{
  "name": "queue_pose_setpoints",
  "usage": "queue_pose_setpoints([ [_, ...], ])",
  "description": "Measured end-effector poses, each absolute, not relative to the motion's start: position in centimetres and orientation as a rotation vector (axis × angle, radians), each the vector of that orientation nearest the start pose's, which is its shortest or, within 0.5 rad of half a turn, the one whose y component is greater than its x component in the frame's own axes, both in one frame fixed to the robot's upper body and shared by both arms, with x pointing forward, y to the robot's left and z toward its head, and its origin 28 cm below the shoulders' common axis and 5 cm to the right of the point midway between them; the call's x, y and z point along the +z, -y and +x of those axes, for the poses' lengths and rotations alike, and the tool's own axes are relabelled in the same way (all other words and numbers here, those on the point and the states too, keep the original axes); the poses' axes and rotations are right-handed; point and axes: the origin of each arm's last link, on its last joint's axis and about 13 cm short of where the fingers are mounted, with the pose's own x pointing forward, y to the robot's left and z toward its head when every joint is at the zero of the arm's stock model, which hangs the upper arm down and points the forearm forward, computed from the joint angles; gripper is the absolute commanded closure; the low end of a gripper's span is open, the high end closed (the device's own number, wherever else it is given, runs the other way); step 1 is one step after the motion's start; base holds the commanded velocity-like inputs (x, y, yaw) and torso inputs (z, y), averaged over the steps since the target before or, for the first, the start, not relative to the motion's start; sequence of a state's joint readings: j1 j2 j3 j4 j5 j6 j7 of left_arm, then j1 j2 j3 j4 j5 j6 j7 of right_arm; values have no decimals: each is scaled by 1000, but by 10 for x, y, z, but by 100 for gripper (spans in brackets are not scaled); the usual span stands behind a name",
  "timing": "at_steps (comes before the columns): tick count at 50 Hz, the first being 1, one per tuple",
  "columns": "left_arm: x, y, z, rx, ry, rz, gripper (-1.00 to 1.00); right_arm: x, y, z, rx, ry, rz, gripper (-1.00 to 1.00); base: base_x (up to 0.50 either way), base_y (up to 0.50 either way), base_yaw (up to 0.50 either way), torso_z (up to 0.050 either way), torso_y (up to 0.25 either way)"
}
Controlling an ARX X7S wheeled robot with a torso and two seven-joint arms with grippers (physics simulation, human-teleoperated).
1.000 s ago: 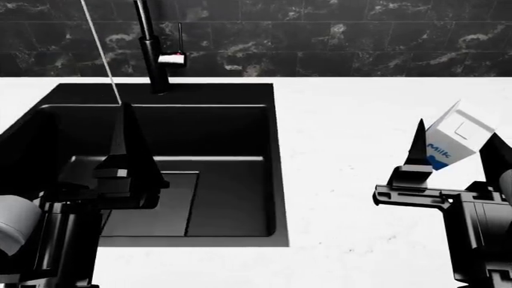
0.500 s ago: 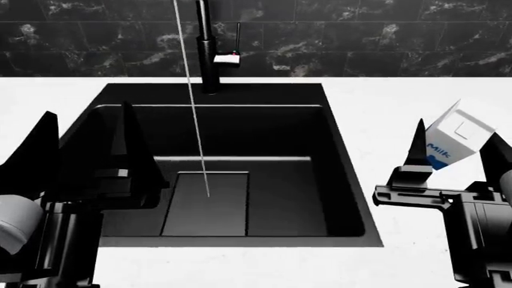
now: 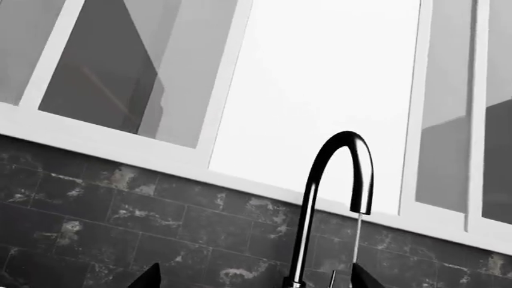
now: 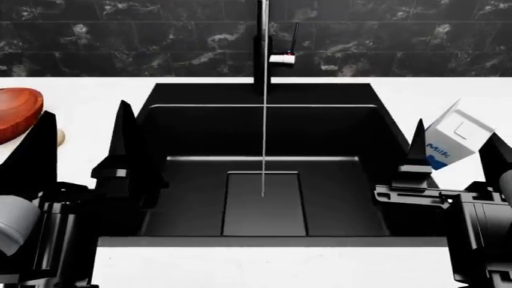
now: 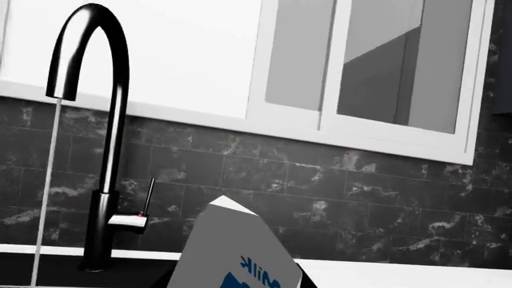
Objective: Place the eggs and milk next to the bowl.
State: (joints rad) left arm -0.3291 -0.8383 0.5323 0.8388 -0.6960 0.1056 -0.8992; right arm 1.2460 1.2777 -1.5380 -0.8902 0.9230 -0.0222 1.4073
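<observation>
Head view: the milk [image 4: 457, 137], a white gable-top carton with a blue base band and blue "Milk" lettering, sits tilted at 3 o'clock, clamped in the right claw [image 4: 454, 157]. The left claw [image 4: 84, 147] stands apart, holding nothing. The bowl [image 4: 18, 110], reddish-brown wood, lies on the white table [image 4: 88, 99] at 9 o'clock, one egg [image 4: 60, 137] beside it. The faucet [image 4: 262, 45] runs into the black sink [image 4: 264, 180].
</observation>
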Motion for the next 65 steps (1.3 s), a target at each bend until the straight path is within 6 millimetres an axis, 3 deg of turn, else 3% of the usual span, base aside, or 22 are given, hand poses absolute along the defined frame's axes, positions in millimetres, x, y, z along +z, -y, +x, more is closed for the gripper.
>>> queue_pose_setpoints([
  [65,202,-211,169,-77,560,-257,-100,214,132,159,-176,339,-168,100,0,431,0,1,1],
])
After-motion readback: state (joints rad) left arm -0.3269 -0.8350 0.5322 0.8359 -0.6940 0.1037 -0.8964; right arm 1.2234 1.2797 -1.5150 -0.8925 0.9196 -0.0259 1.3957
